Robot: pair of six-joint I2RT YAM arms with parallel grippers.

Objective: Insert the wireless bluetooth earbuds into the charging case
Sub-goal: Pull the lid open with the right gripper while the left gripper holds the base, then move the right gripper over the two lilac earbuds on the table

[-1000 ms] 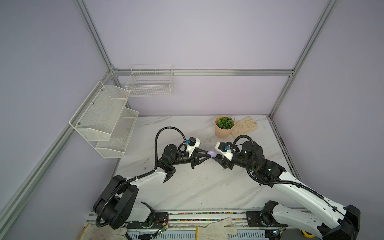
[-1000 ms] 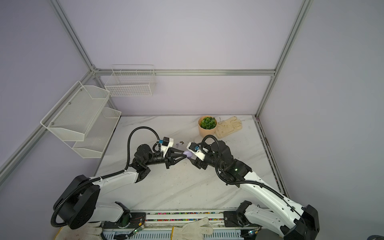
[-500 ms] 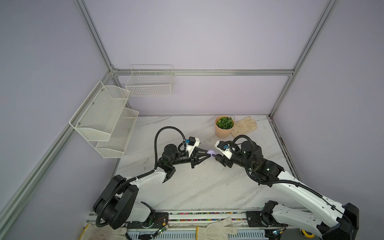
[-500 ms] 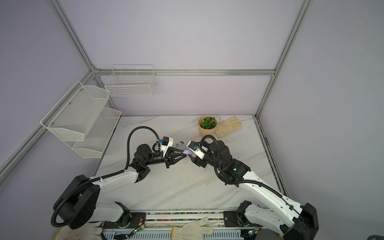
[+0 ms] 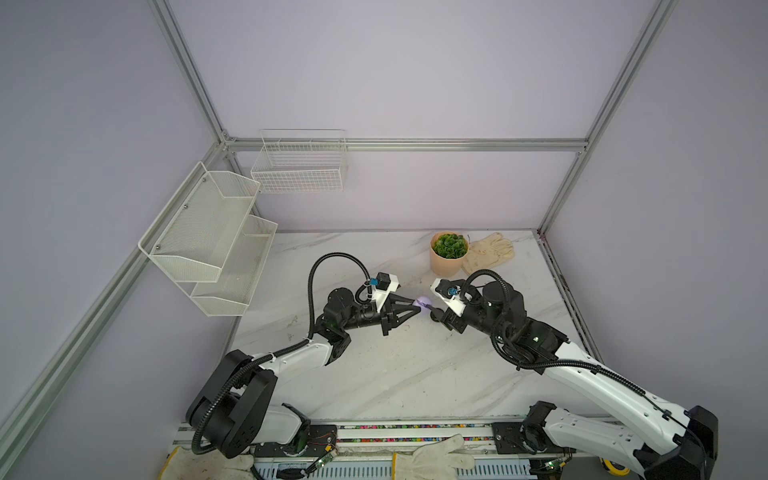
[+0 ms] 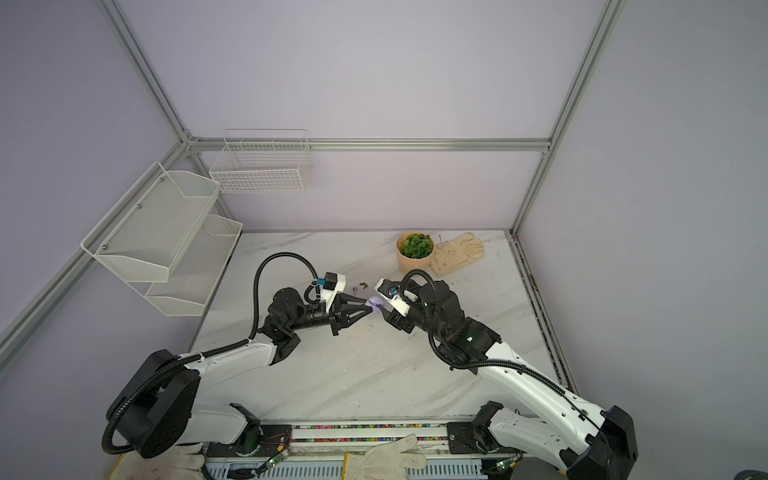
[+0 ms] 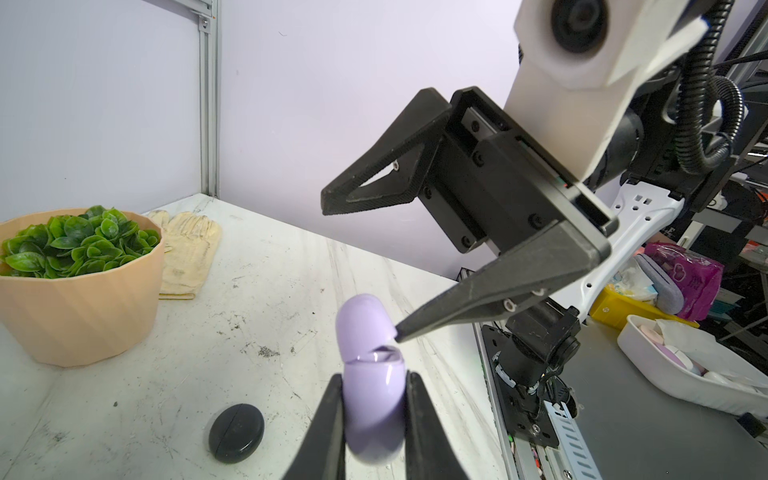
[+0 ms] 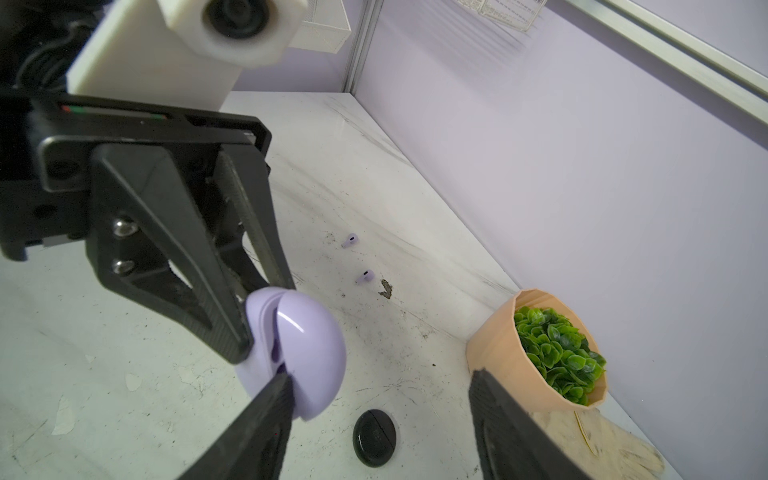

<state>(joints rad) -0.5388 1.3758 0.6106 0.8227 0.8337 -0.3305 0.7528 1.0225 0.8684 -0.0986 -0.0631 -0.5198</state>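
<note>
L gripper (image 7: 375, 376): fingers clamped tight on the lower half of the lilac case (image 8: 309, 340), holding it up off the table (image 8: 124, 415), mid-scene btwn the two arms.
Lilac case: glossy, rounded pebble shape, pale purple. Seam runs round the middle w/ a dark slot showing. Lid looks cracked open a bit, hard to be sure from this angle.
R gripper (image 8: 382, 374): fingers spread wide, gripping nothing. One fingertip (image 8: 286, 386) sits right at the case's seam, the other stands well off toward the plant pot (image 8: 498, 345).
Lilac earbuds (image 8: 365, 276): two tiny stemmed buds, same pale purple, each w/ a small dark spot. They lie loose on the marble toward the back wall, near each other. One is just beside a brownish debris bit (image 8: 386, 288).
Black case (image 7: 236, 432): round, matte, closed, flat on the table below the held case.
Gloves (image 7: 187, 253): cream pair, lying just beside the pot in the back corner.
</note>
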